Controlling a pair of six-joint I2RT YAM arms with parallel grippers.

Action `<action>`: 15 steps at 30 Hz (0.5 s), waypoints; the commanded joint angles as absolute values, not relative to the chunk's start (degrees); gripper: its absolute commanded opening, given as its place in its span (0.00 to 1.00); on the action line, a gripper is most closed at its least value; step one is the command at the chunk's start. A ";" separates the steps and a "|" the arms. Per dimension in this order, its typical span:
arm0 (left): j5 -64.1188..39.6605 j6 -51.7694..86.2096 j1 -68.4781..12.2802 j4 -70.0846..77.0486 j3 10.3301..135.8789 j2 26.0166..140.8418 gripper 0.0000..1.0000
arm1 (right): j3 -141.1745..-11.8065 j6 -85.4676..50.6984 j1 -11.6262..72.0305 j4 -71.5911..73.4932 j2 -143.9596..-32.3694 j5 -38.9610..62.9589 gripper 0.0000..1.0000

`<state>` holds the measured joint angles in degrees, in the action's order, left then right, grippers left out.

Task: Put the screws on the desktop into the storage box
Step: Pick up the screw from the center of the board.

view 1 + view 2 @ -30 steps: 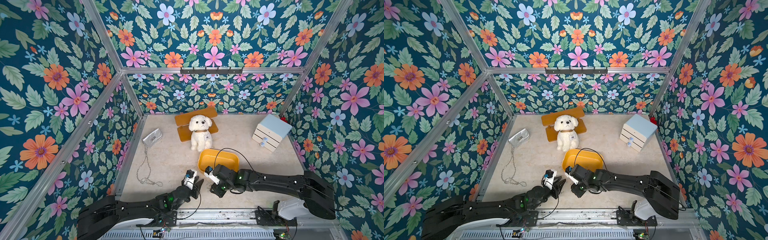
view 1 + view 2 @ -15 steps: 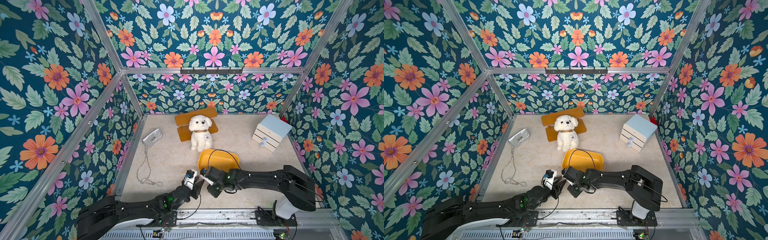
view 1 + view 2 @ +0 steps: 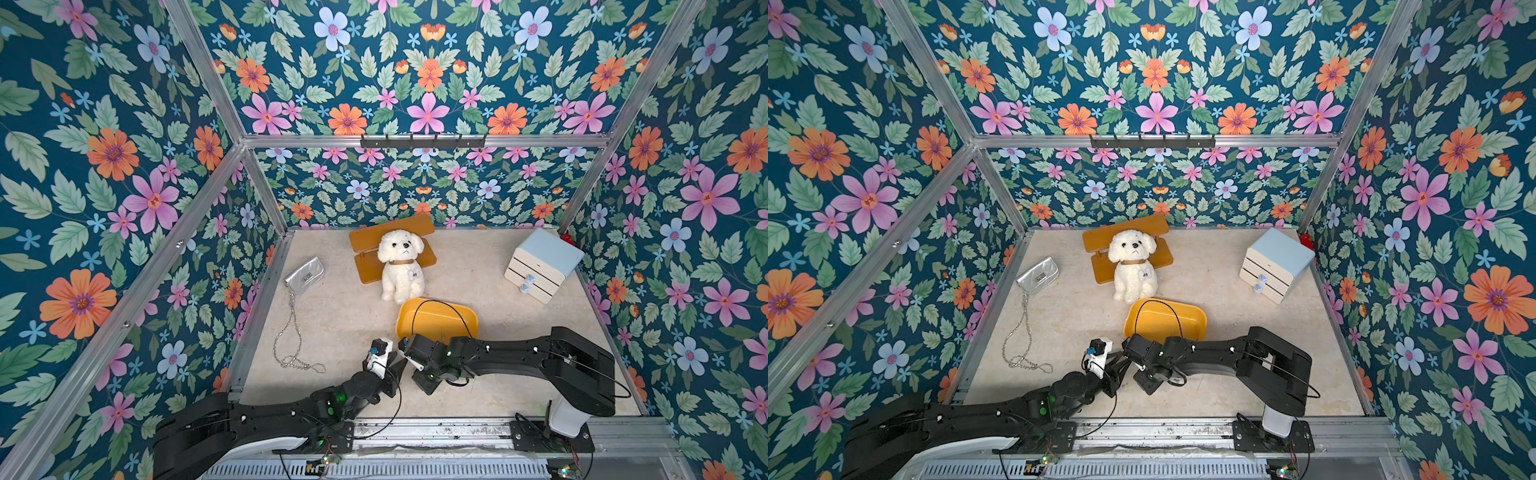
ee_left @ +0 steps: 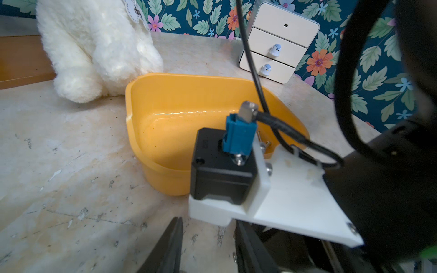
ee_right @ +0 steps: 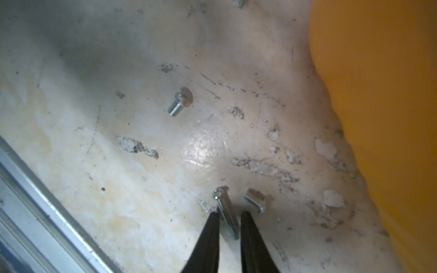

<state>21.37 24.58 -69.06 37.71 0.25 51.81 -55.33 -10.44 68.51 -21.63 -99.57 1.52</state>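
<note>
Between the tabletop's (image 5: 106,146) front edge and the storage box (image 5: 383,94), the right end effector (image 5: 229,216) stands narrow astride a long screw (image 5: 223,203), apparently not yet pinching; the left end effector (image 4: 207,222) is part-open, empty. Pickup underway: next, squeeze squarely, lift, clear the box rim.

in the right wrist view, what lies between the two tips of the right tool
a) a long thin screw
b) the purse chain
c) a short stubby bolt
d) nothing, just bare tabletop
a: the tips of the right tool stand apart on either side of the long screw, which lies flat on the desktop.
</note>
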 commanded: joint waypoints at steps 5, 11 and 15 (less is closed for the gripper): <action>23.76 25.83 -68.99 37.62 -1.05 52.06 0.43 | -54.34 -11.41 69.37 -25.41 -101.14 -0.53 0.11; 24.05 25.85 -69.06 38.47 -0.35 54.54 0.43 | -52.95 -12.52 69.42 -25.16 -97.58 -1.66 0.07; 23.93 25.75 -68.99 38.72 0.00 55.52 0.43 | -52.56 -12.80 69.14 -25.17 -93.40 -0.71 0.07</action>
